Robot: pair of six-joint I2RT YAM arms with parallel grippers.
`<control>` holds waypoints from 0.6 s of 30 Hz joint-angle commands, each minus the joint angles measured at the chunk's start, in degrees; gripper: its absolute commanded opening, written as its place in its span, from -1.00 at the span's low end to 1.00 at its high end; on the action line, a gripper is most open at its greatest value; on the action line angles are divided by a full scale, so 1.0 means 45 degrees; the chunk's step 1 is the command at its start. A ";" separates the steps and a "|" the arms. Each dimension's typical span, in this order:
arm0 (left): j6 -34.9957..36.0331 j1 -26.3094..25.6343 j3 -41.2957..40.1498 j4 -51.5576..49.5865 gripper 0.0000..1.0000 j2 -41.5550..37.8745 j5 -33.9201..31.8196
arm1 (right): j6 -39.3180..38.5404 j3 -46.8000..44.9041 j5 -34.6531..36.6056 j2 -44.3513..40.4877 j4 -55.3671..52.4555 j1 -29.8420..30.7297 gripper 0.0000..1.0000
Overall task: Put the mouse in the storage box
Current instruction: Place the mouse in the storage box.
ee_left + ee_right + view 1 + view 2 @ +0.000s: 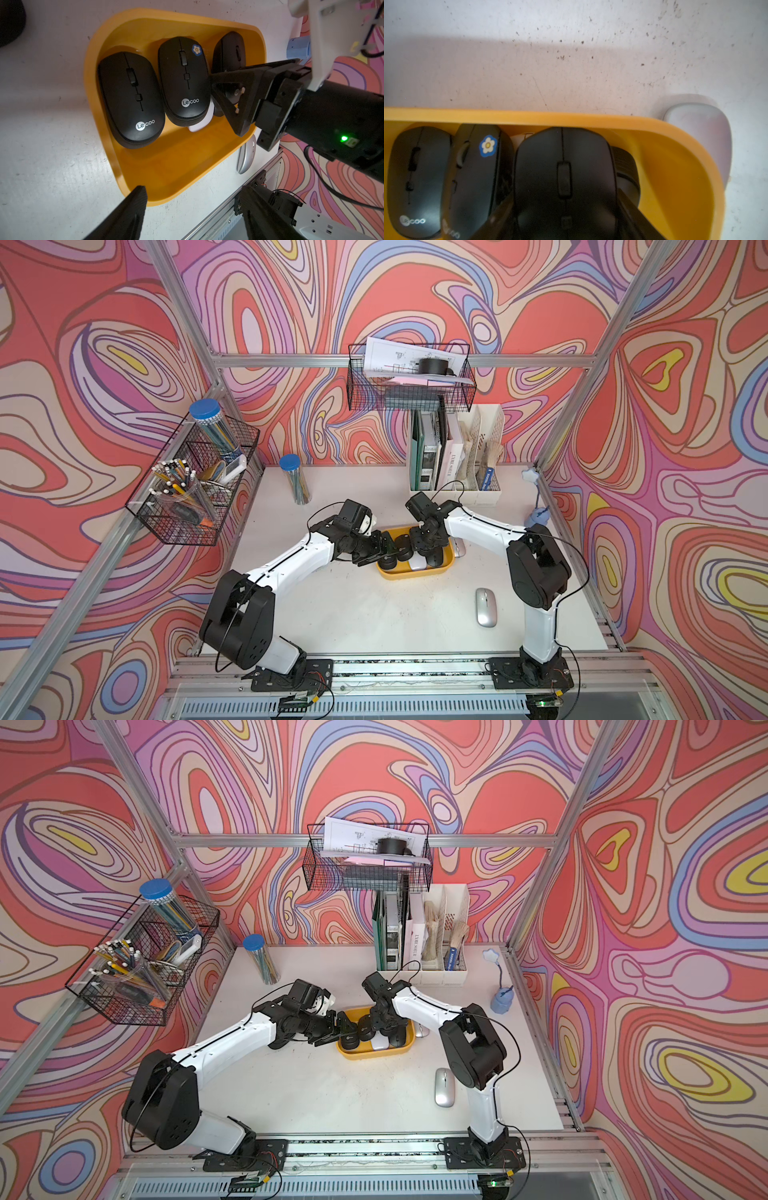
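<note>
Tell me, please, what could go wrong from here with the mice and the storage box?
The right gripper straddles a black mouse apparently lying partly on other mice in the storage box; pulling out could drag or tip it. One silver mouse lies right beside the box's outer wall, so grasping it might shove the box. The left gripper hovers close by: collision risk.

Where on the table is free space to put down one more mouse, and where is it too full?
Free: the table patch in front of the storage box, between the left arm and the silver mouse. Crowded: inside the box, black mice lie side by side around the right gripper.
</note>
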 commanded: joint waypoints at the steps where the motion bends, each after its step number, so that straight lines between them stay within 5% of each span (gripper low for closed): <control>1: -0.0121 0.0014 0.0306 0.0315 0.56 0.0130 0.0325 | -0.0039 -0.0008 -0.0329 -0.0075 0.0336 -0.0016 0.39; 18: -0.0341 -0.0444 0.0607 0.0769 0.56 0.0467 0.0371 | 0.0146 -0.0088 -0.0291 -0.1392 0.0042 0.0002 0.42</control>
